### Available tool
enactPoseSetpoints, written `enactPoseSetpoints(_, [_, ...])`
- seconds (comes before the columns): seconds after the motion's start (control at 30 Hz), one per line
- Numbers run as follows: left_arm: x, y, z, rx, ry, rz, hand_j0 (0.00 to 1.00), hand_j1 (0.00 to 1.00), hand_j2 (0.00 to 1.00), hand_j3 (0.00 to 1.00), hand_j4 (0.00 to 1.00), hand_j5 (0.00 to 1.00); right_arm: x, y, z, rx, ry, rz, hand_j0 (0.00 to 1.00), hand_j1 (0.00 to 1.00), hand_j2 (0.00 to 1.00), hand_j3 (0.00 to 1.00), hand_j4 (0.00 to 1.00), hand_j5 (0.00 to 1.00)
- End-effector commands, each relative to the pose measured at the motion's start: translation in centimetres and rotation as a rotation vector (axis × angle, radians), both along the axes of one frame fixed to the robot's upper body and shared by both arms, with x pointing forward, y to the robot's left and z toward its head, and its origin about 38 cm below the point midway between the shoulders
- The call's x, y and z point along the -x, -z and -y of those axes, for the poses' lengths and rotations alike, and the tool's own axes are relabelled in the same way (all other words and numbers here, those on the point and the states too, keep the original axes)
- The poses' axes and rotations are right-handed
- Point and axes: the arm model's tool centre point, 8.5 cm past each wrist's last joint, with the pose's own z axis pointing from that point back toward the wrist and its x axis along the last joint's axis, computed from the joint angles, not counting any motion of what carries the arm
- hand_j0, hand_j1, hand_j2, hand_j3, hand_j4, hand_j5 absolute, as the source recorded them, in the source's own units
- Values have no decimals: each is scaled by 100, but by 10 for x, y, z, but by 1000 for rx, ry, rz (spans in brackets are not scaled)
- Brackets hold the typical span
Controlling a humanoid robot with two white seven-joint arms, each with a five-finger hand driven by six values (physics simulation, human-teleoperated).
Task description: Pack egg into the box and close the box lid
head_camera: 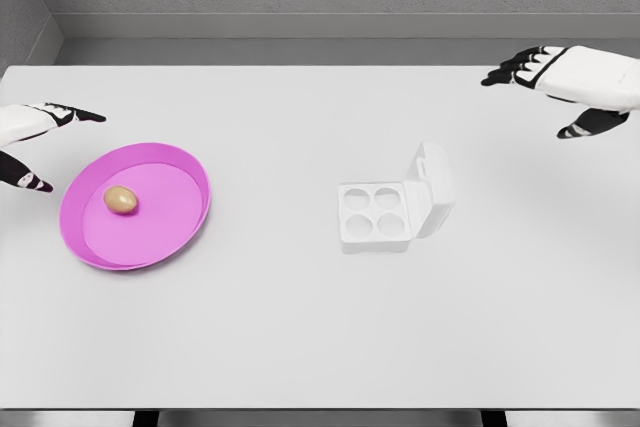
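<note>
A tan egg (120, 199) lies in a pink round plate (180, 232) on the left of the white table. A white egg box (374, 217) with empty round cups stands right of centre, its lid (433, 190) raised open on the right side. My left hand (45, 147) hovers at the left edge, just left of the plate, fingers spread and holding nothing. My right hand (555, 92) hangs at the upper right, well beyond the box, fingers also spread and empty.
The white table (300, 337) runs from the grey back wall to the front edge at the picture's bottom. Its far edge meets a grey wall ledge.
</note>
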Motion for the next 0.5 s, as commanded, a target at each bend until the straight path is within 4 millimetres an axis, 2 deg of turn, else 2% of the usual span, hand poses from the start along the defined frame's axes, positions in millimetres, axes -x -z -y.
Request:
enactPoseSetpoints(0.0, [0,-1,-1,3,-4,1,100,100,100,100,100,100,0,0,-1,-6,-2,0,100,100,100,100,100,100])
enactPoseSetpoints(0.07, [0,0,0,4,-1,-3,100,100,100,100,100,100,0,0,-1,-6,-2,0,100,100,100,100,100,100])
enactPoseSetpoints(0.1, [0,8,8,-6,25,-27,100,100,100,100,100,100,0,0,-1,-6,-2,0,100,100,100,100,100,100])
enactPoseSetpoints(0.17, [-2,8,32,-26,100,-35,100,100,100,100,100,100,1,2,-1,-5,-3,-5,100,100,100,100,100,100])
enactPoseSetpoints(0.23, [3,17,60,-39,188,-56,100,100,100,100,100,100,3,15,-5,10,-13,-40,100,100,100,100,100,100])
enactPoseSetpoints(0.33, [3,19,63,-34,192,-59,100,100,100,100,100,100,5,24,-3,28,-13,-65,100,100,100,100,100,100])
enactPoseSetpoints(0.4, [4,22,60,-43,187,-66,100,100,100,100,100,100,11,32,7,50,6,-93,100,100,100,100,100,100])
enactPoseSetpoints(0.47, [6,32,56,-62,182,-100,100,100,100,100,100,100,16,42,11,51,14,-118,100,100,100,100,100,100])
